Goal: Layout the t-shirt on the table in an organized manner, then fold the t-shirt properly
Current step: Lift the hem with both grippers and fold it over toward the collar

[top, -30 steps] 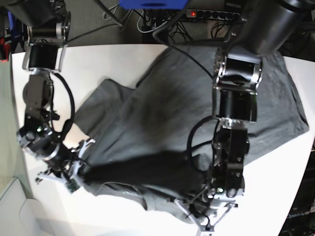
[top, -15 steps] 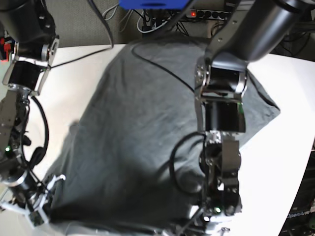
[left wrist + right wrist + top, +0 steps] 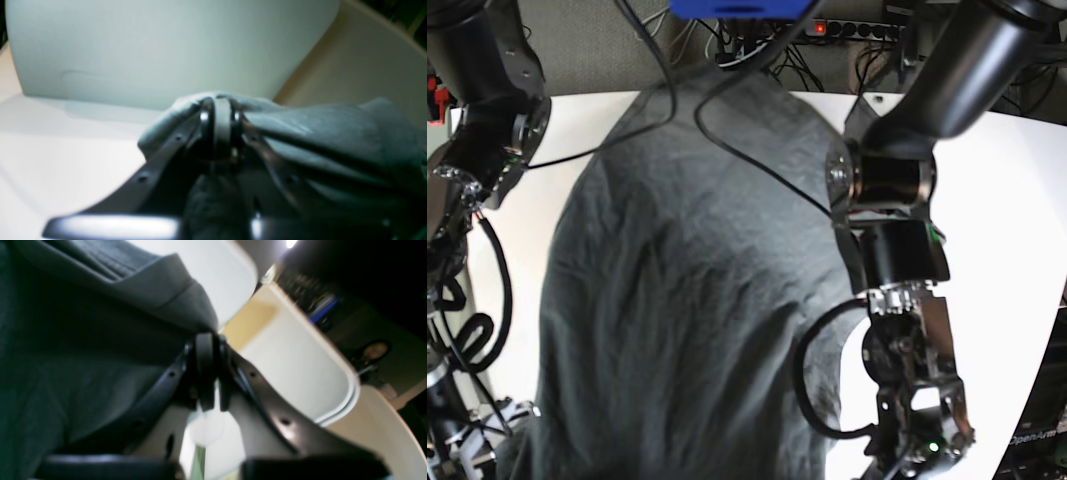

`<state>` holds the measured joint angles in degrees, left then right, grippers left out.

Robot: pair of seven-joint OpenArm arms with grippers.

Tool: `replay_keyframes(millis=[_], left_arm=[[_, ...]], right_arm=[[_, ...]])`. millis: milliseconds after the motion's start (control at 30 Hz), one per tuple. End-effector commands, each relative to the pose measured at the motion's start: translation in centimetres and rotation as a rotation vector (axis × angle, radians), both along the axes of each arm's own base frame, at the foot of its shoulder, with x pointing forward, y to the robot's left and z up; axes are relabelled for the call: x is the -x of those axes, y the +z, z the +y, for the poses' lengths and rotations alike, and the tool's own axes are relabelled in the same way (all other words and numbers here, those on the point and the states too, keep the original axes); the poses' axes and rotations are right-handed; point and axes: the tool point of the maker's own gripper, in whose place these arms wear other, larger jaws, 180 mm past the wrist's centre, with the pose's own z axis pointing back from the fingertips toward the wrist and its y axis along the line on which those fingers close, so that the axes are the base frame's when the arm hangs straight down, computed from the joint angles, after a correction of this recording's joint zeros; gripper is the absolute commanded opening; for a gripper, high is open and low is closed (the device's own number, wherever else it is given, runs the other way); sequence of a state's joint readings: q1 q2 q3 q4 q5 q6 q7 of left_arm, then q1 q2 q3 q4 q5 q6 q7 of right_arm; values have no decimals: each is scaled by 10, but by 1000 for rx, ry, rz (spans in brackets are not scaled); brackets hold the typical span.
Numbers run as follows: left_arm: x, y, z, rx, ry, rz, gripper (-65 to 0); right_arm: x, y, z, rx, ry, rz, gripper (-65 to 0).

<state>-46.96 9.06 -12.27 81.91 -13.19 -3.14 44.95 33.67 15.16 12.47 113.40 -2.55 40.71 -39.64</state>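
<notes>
The dark grey t-shirt hangs lifted above the white table, spread wide across the middle of the base view. My left gripper is shut on a bunched fold of the t-shirt. My right gripper is shut on a hem edge of the t-shirt. In the base view the left arm stands at the right and the right arm at the left. Both hands sit at the bottom edge there, partly hidden by cloth.
A black cable runs across the raised cloth. A power strip and loose cables lie behind the table's far edge. A pale bin-like shape stands beyond the left gripper, with another white curved edge past the right gripper.
Both arms have drawn the shirt up and toward the camera. It went from lying crumpled on the table to a raised sheet filling the base view. Both grippers stayed shut.
</notes>
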Motion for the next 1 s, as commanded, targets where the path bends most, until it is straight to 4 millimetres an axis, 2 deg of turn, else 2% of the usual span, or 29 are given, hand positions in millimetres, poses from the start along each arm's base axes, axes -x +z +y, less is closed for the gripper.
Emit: replay_keyframes(millis=[0, 167, 300, 500, 600, 700, 967], left_arm=[[4, 43, 7, 18, 22, -111, -645], [16, 70, 21, 35, 55, -184, -645], [23, 82, 23, 36, 61, -226, -645], [33, 102, 25, 31, 66, -287, -645], [40, 111, 28, 32, 73, -318, -645], [56, 120, 31, 28, 85, -359, -645], [81, 54, 36, -6, 100, -254, -645]], right_arm=[[5, 21, -7, 2, -25, -64, -650], [10, 29, -5, 7, -19, -93, -650], [15, 39, 10, -3, 47, -162, -650], [23, 59, 11, -70, 74, -286, -650], [27, 56, 13, -95, 87, -314, -650], [29, 35, 20, -113, 114, -282, -650], [44, -29, 42, -195, 204, -208, -650]])
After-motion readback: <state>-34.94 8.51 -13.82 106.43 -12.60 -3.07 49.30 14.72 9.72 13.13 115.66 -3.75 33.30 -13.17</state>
